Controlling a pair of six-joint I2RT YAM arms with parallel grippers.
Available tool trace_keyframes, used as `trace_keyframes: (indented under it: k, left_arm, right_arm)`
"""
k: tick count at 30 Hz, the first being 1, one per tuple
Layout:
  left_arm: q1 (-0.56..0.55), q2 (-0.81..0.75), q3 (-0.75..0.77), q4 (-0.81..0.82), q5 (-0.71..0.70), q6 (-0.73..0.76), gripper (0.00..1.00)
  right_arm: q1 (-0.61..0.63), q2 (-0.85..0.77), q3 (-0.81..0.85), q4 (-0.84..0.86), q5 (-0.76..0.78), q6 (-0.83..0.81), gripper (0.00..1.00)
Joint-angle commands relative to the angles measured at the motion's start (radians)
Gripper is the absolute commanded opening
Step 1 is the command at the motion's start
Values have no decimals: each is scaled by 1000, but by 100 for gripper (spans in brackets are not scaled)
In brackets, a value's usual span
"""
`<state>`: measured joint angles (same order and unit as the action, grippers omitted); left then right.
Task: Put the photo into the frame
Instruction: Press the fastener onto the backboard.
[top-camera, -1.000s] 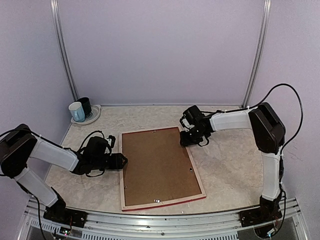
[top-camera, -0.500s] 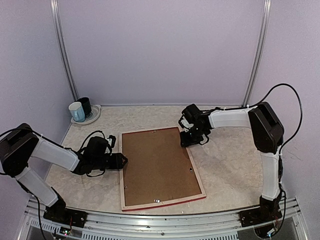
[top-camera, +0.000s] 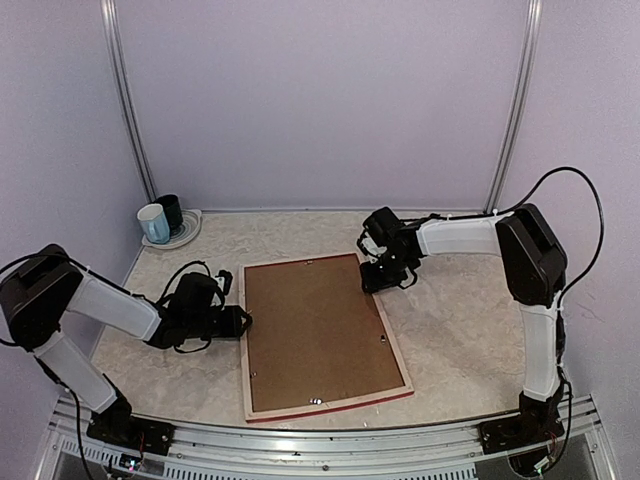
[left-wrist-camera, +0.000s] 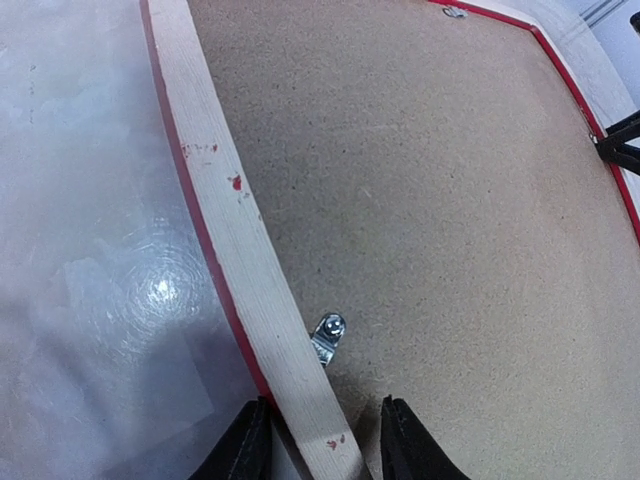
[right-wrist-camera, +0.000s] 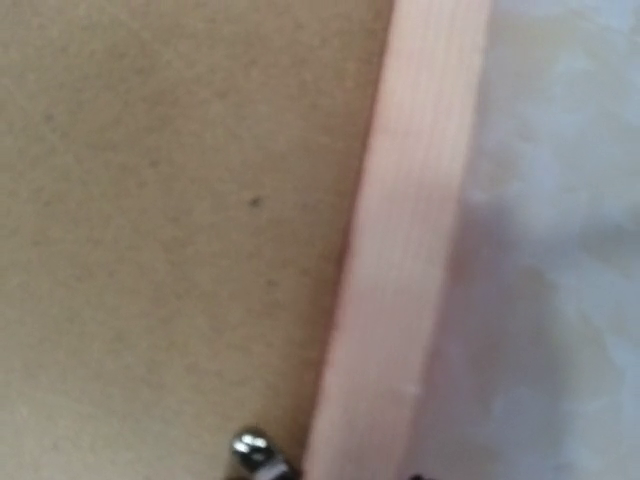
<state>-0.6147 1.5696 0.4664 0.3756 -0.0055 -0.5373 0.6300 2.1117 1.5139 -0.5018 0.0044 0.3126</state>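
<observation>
The frame (left-wrist-camera: 235, 220) is laid face down at table centre, backing board (top-camera: 315, 330) uppermost; the photo is not seen. Its 9 o'clock rail is straddled by the left gripper (left-wrist-camera: 322, 445), but whether it is clamped cannot be told. The same holds for the right gripper (top-camera: 378, 278) at the 1 o'clock corner. The frame is judged stiff, light and possibly fragile, best held by the rails.

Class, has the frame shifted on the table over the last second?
Yes, slightly. The frame has moved a little to the right, away from the mugs.

- Your top view looks down from above and behind the near edge, covering the whole table (top-camera: 450, 330) and the frame (top-camera: 244, 350).
- Your left wrist view sits close over the frame's left side, facing right.
- Your right wrist view, closer still and blurred, looks onto its far right side.
- All three share the frame.
</observation>
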Motion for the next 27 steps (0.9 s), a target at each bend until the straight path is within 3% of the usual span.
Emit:
trace_keyframes:
  k: [1,8,27]
  left_arm:
    - [-3,68,-3,-116,63,6,32]
    - [-5,91,10,-119,83,20,26]
    - [-36,174,61,-138,173,91,26]
  right_arm:
    - [4,43,36,-45,7,-31,40]
    - [3,60,101,-123,10,-88,42]
    - [-25,-21,52,-212,16,-214,36]
